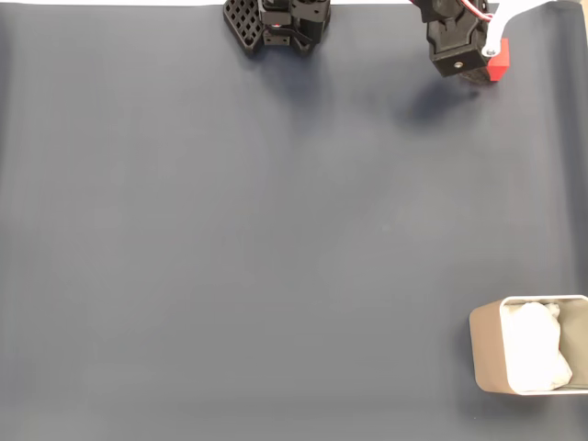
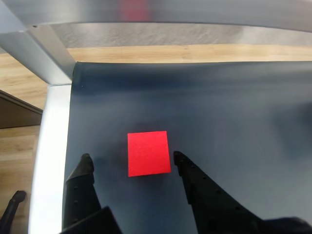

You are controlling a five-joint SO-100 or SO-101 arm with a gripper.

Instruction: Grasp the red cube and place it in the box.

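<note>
Wrist view, read from left to right: pale wood flooring and a silver metal frame rail (image 2: 48, 161) run down the left edge, then a dark blue-grey mat (image 2: 234, 112) covers the bench across the rest of the frame below a metal rail and a strip of floor along the top. Low in the picture, the gripper (image 2: 130, 160) shows two black fingers (image 2: 84, 168) rising from the bottom edge, spread apart and holding nothing. The red cube (image 2: 148, 153) sits flat on the mat between their tips, a little closer to the right finger. A narrow gap of mat shows on each side, so neither finger appears to touch it.

Fixed view, again from left to right: the mat (image 1: 230, 239) spreads over nearly the whole frame. At the top edge, left of centre, stands the black arm base (image 1: 276, 23). Further right, at the upper right, the black gripper (image 1: 478, 69) hangs over the red cube (image 1: 498, 62), of which only a red sliver shows at its right side. At the lower right corner sits the box (image 1: 485, 344), beige with rounded corners and white lumpy padding inside, partly cut off by the frame edge. Cube and box are well apart, at opposite ends of the right side.

Judging by this, the grasp is the step in hand: the fingers straddle the cube but have not clamped it. The next move calls for lowering if needed, squeezing evenly onto two opposite faces, then lifting and carrying the cube down the right side to the box.
</note>
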